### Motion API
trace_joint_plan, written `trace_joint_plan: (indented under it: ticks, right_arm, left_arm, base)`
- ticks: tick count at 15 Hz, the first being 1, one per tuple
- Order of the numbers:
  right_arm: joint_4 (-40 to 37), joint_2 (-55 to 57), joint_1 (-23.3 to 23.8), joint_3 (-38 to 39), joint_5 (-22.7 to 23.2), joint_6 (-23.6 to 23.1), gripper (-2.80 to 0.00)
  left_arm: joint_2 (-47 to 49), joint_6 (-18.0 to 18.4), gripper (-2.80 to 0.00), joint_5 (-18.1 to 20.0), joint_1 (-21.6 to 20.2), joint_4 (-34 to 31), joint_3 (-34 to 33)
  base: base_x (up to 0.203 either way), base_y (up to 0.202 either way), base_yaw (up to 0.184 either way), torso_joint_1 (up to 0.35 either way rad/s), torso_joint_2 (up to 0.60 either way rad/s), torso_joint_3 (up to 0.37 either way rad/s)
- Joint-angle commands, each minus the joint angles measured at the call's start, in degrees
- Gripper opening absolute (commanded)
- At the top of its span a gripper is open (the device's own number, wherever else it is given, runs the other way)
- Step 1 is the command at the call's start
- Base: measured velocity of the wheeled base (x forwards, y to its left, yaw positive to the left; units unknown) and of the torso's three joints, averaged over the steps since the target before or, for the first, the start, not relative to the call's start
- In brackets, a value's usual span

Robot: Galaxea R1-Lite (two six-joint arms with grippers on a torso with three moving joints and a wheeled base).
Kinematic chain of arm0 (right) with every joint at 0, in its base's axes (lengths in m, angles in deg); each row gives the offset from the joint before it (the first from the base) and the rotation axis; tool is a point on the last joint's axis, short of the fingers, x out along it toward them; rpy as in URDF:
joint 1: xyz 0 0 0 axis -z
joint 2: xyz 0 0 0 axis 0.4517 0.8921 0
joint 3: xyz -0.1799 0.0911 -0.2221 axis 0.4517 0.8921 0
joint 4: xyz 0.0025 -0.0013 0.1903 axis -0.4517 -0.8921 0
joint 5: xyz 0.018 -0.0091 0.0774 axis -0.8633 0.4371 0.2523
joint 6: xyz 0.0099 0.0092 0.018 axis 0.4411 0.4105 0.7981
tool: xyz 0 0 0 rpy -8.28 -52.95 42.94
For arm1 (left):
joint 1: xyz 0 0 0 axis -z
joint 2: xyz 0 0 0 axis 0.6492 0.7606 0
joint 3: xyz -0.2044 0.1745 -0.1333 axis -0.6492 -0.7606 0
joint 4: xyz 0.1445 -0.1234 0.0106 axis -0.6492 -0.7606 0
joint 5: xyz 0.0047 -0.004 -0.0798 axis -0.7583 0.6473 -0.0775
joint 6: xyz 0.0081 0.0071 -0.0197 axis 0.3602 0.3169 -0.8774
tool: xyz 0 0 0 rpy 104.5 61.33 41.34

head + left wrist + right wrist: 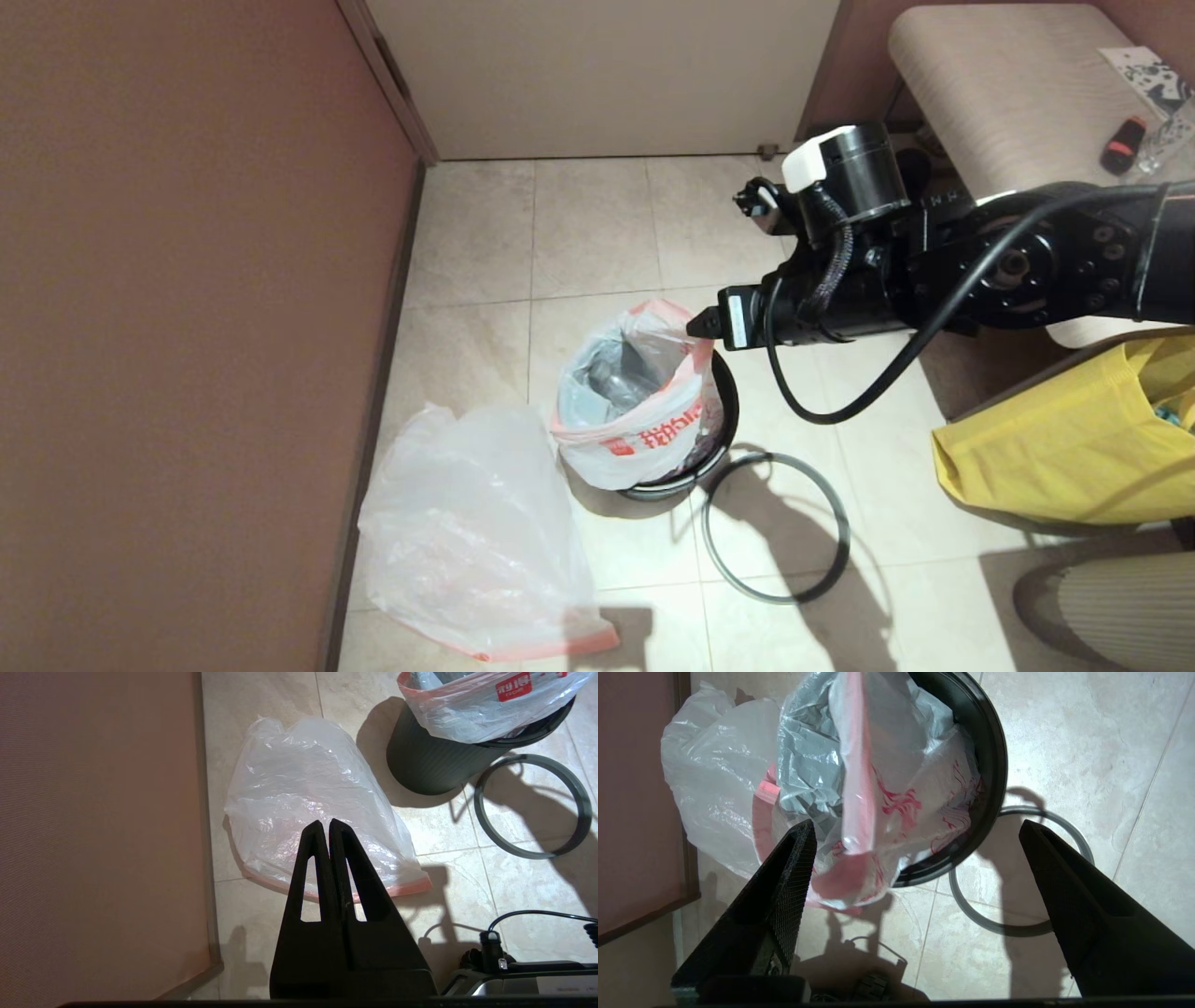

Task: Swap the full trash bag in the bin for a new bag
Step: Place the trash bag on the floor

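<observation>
The black bin [724, 401] stands on the tiled floor with the full trash bag [635, 411] inside it. The bag's pink-edged mouth rises above the rim. My right gripper [702, 325] hovers over the bag's far right edge. In the right wrist view that gripper [917, 830] is open, and the bag's pink edge [859, 788] stands up between its fingers without being pinched. The grey hoop [775, 527] lies flat on the floor beside the bin. Left of the bin, the new bag [476, 532] lies crumpled. Above the new bag [308, 798], my left gripper [325, 823] is shut and empty.
A brown wall [187, 327] runs close along the left of the new bag. A yellow fabric bag [1074, 439] sits at the right, and a padded bench [1008, 84] stands behind my right arm. A pale door [597, 75] closes the far end.
</observation>
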Motion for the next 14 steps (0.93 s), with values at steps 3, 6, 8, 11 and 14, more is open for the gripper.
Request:
trace_joint_plan:
  ticks: [3,6,8,11,14]
  right_arm:
    - [-0.34,7.51,-0.7,-6.04,-4.13,-1.08,0.0]
    - [-0.46,11.51,-0.75,-8.7,-9.92,-5.75,0.0]
    - [-0.79,12.5,-0.67,-8.71,-12.47,-7.17,0.0]
    - [-3.21,13.78,-0.52,-8.77,-13.87,-8.27,0.0]
    - [-5.06,13.67,0.04,-8.59,-13.48,-7.74,-2.8]
  left_arm:
    - [0.07,-0.02,-2.8,0.0,0.02,-0.04,-0.01]
    - [0.07,-0.02,-2.8,0.0,0.02,-0.04,-0.01]
    - [0.07,-0.09,-2.8,0.0,0.02,-0.02,-0.01]
    - [0.07,-0.02,-2.8,0.0,0.02,-0.04,-0.01]
    - [0.07,-0.02,-2.8,0.0,0.02,-0.04,-0.01]
  base:
    - [0.0,0.0,0.0,0.0,0.0,0.0]
    - [0.0,0.0,0.0,0.0,0.0,0.0]
    - [0.0,0.0,0.0,0.0,0.0,0.0]
    - [0.0,0.0,0.0,0.0,0.0,0.0]
    - [0.0,0.0,0.0,0.0,0.0,0.0]
